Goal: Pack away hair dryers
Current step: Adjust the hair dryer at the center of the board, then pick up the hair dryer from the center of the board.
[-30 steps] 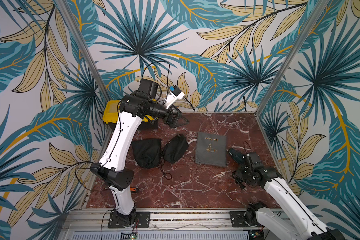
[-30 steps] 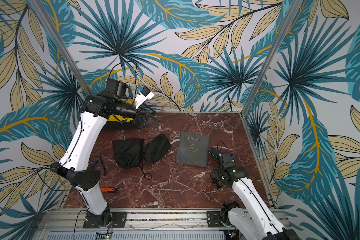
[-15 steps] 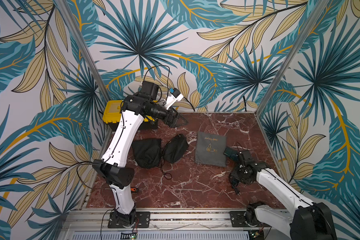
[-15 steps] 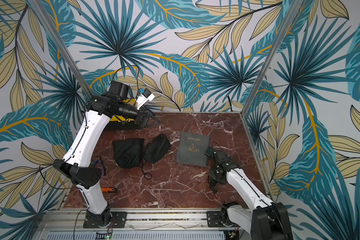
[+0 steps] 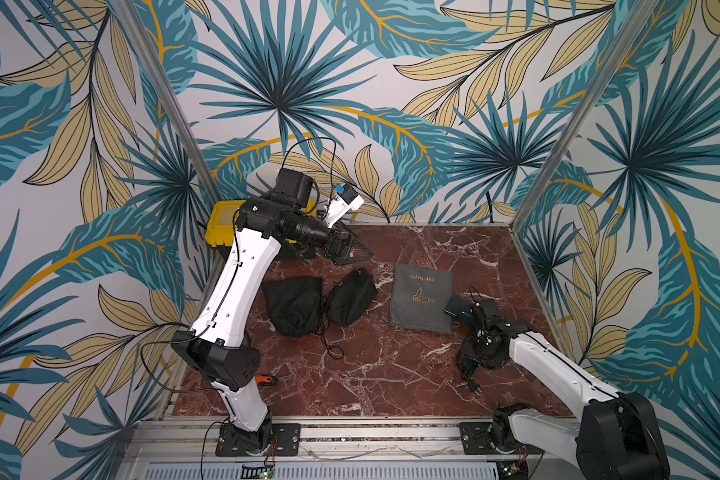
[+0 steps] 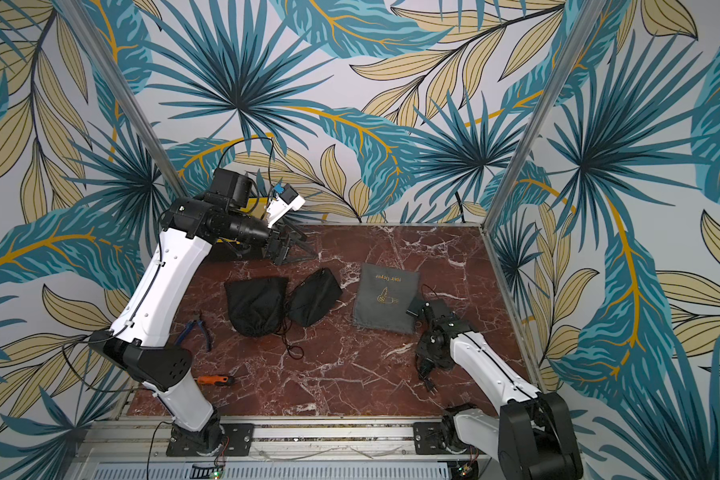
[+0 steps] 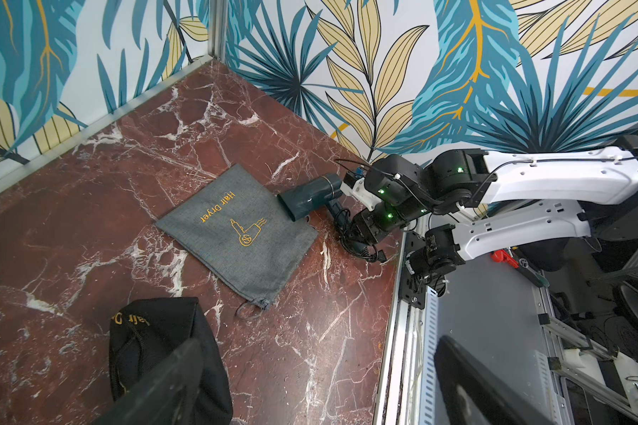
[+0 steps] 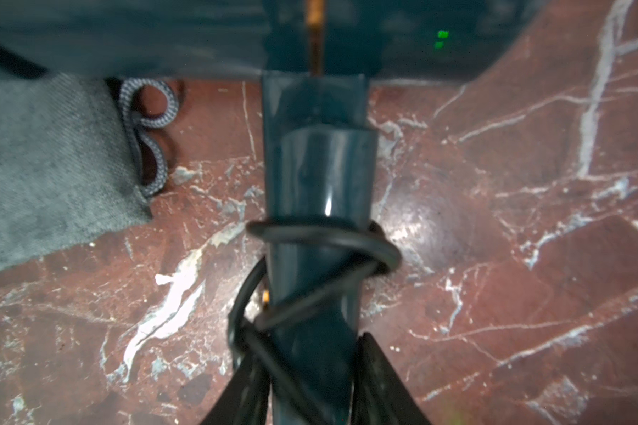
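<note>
Nudged a little leftward over the last second, the teal hair dryer (image 5: 454, 311) now lies with its nozzle touching the right edge of the grey pouch (image 5: 422, 297). The right arm has folded in closer behind it, while the left arm has barely shifted.

At the far left a yellow toolbox (image 5: 221, 226) stands shut against the back corner. Just beside it the left gripper (image 5: 356, 253) hangs above the worktop (image 5: 391, 374), jaws spread wide and holding nothing. Below it two black pouches (image 5: 294, 305) sit side by side, touching. Both bulge, but what fills them is hidden. The grey pouch lies flat, lettered "Hair Dryer", and the dryer is outside it.

The dryer rests on the worktop, its cord (image 8: 328, 239) looped around the handle. The right gripper (image 8: 310, 353) straddles that handle, one finger close on each side at a middling spread — whether it presses or merely flanks the handle, I cannot tell.
</note>
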